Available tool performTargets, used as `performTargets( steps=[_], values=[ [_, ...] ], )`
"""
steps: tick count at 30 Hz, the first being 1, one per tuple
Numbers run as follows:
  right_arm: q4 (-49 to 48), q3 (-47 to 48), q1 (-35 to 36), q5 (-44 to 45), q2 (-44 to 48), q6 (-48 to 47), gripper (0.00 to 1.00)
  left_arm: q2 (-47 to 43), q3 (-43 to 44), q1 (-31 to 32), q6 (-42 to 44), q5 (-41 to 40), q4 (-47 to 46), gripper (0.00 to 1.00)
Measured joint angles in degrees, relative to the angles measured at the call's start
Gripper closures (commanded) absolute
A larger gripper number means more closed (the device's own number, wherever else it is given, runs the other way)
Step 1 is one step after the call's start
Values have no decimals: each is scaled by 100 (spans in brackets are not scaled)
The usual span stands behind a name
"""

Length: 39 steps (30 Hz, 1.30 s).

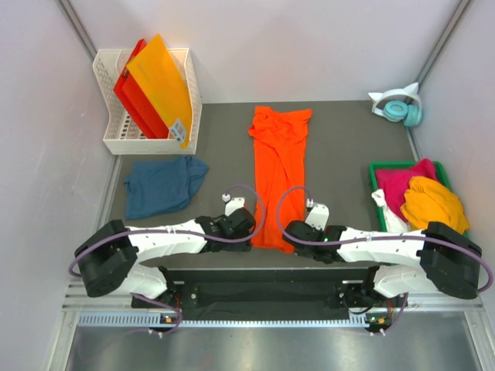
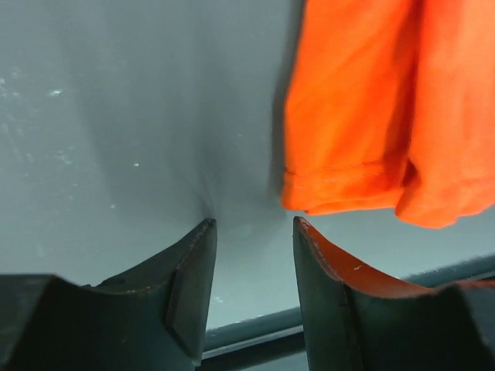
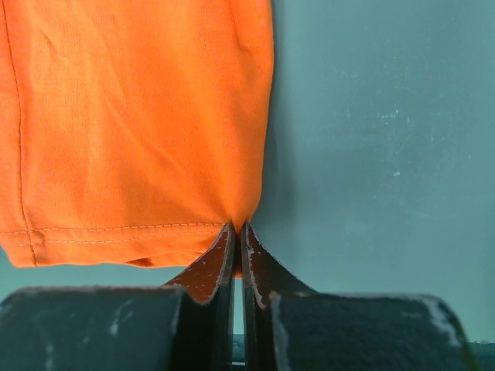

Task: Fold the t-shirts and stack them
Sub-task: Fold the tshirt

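We have the orange t-shirt (image 1: 278, 174) lying in the middle of the table (image 1: 340, 147) as a long narrow strip that runs from the far side down to the near edge. Its sides look already turned in, so we judge the lengthwise fold done and the crosswise fold not yet made.

Our right gripper (image 3: 238, 228) is closed on the near right corner of that strip, with the hem pinched between its tips. Our left gripper (image 2: 254, 224) sits at the near left corner with its jaws apart and nothing between them. The hem lies just ahead and to one side, not touching them. We think that corner has to be caught before both ends can be carried over.

The blue t-shirt (image 1: 161, 185) lies on the left of the table, already folded into a compact bundle as far as we can tell. The magenta t-shirt (image 1: 406, 184), the yellow t-shirt (image 1: 437, 202) and the white t-shirt (image 1: 384, 209) are heaped in the green tray (image 1: 379, 166) at the right, unfolded. No stack has been started, so most of the job remains.
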State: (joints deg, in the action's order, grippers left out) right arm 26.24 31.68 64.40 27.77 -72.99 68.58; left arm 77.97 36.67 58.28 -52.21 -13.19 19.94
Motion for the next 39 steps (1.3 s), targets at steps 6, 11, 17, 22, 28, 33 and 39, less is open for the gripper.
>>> performTargets(
  steps=[6,11,17,22,28,33,39],
  values=[
    [0,0,7,7,-2,2,100,378,332,0,116,-197,101,50],
    [11,0,15,17,0,9,100,385,363,0,140,-219,133,50],
    [20,-4,35,26,9,35,100,-13,494,0,157,-238,461,49],
    [17,-4,35,28,0,55,100,-566,592,0,238,-407,577,49],
    [120,109,37,33,-114,46,100,-262,599,0,321,-581,463,49],
    [157,140,37,37,-140,52,100,498,599,0,413,-573,304,49],
    [166,142,48,46,-140,76,100,730,654,0,476,-573,186,48]
  ],
)
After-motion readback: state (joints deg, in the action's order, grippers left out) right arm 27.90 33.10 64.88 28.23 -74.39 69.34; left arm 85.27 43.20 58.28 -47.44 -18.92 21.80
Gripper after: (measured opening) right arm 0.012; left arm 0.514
